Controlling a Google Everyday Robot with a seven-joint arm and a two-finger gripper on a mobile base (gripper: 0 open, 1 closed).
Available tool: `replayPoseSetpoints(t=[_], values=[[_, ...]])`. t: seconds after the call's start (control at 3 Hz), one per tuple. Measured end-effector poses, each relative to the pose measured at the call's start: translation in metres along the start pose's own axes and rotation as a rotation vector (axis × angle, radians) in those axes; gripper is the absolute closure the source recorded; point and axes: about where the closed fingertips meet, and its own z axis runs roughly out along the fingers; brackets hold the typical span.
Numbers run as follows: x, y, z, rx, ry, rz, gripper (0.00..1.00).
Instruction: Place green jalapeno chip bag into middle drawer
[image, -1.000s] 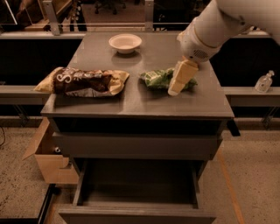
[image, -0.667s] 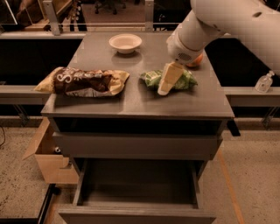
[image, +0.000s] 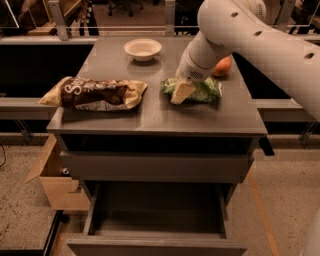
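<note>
The end effector (image: 181, 92) rests on the left end of the green jalapeno chip bag (image: 204, 90), right side of the surface (image: 150, 117); cannot tell how far open it is. Below, the middle drawer (image: 155, 210) stands pulled out toward the near side.

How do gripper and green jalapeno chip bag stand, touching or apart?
Cannot tell. Camera view: the gripper overlaps the green jalapeno chip bag; no contact or gap shows plainly.
</note>
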Motion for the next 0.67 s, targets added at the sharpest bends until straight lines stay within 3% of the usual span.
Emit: replayPoseSetpoints(t=[0.33,0.67], values=[[0.006,0.001,0.007,0.0,-0.006,0.0,0.64],[0.012,0.011,-0.03,0.037,-0.048,-0.018,0.96]])
